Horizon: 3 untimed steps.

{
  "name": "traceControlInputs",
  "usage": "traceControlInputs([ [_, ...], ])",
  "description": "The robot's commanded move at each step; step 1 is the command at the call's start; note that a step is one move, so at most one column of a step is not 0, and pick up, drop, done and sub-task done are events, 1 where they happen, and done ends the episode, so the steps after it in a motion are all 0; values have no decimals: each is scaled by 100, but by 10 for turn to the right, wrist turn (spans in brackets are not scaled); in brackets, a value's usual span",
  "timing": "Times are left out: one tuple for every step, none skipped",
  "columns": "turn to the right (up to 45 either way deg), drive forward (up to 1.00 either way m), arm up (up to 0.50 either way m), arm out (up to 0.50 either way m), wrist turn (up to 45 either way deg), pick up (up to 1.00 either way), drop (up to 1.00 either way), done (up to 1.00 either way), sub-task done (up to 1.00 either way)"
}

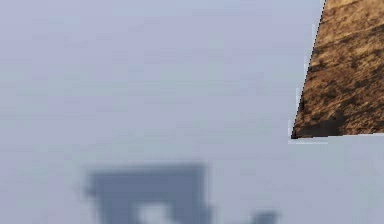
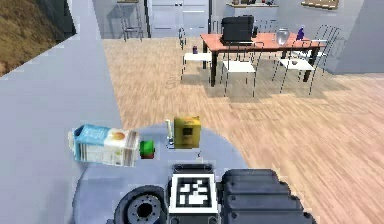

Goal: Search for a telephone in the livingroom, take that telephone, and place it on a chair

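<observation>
Telephone's place cannot be told; carton, green blob, yellow box sitting toward counter far edge; gripper showing below them; fingers' state and load cannot be told; telephone likely handling light, rigid, slick; gripping across narrow middle looking safest.
</observation>
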Motion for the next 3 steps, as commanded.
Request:
traceControlInputs([
  [0,0,0,20,0,0,0,0,0],
  [0,0,0,0,450,0,0,0,0],
  [0,0,0,0,450,0,0,0,0],
])
